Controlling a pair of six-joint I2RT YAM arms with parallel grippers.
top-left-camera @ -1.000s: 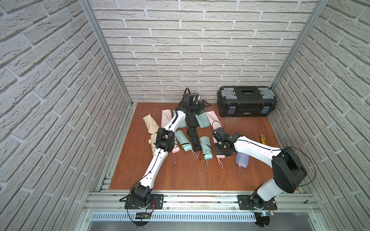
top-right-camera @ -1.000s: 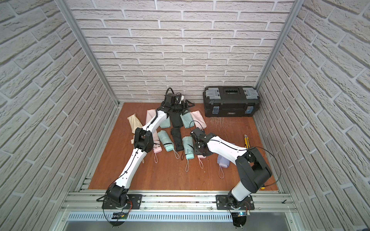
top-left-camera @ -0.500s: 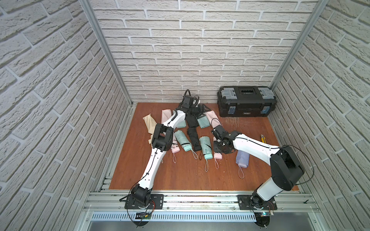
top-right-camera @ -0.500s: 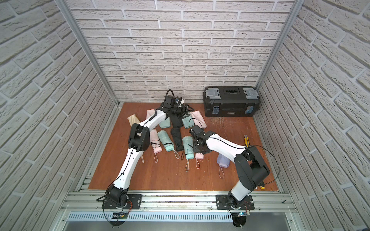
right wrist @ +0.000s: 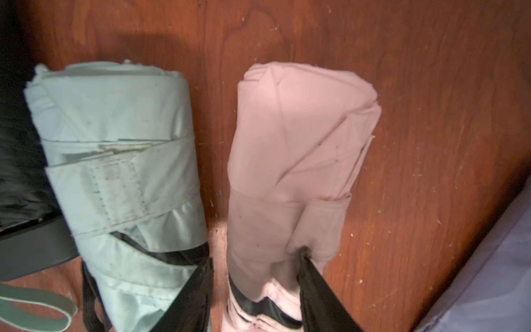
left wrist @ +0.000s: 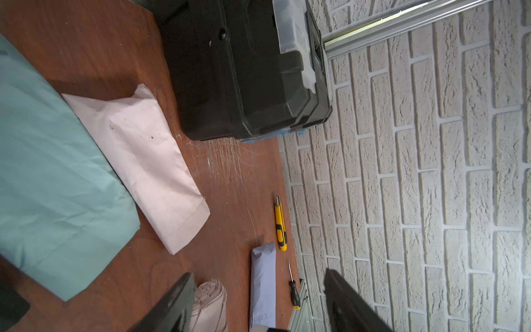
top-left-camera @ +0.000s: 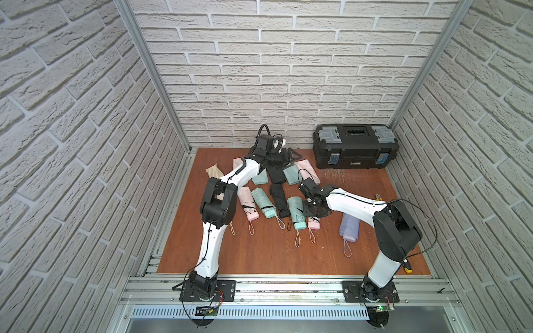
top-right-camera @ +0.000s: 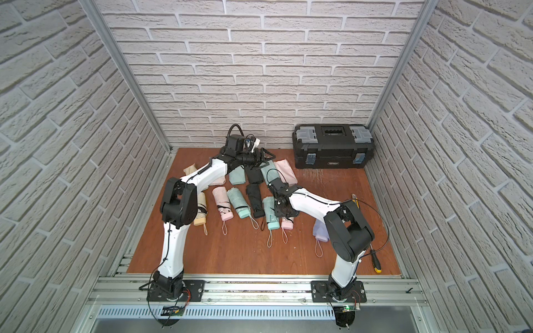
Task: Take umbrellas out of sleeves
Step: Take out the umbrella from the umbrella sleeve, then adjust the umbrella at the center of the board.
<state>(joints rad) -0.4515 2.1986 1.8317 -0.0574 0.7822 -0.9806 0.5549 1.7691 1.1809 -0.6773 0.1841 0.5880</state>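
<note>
The right gripper [right wrist: 255,258] is being eased wider around the bare, folded pink fabric umbrella [right wrist: 290,161] on the brown wooden table [right wrist: 402,86], so that one seems freed. The left gripper [left wrist: 258,275] is being held spread, empty, near the flat pink fabric sleeve [left wrist: 138,161].

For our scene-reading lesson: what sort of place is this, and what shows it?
Probably a robot test cell: brick-patterned wall panels in an aluminium frame, two arms bolted to a slotted rail, folded umbrellas laid out on a wooden board.
</note>
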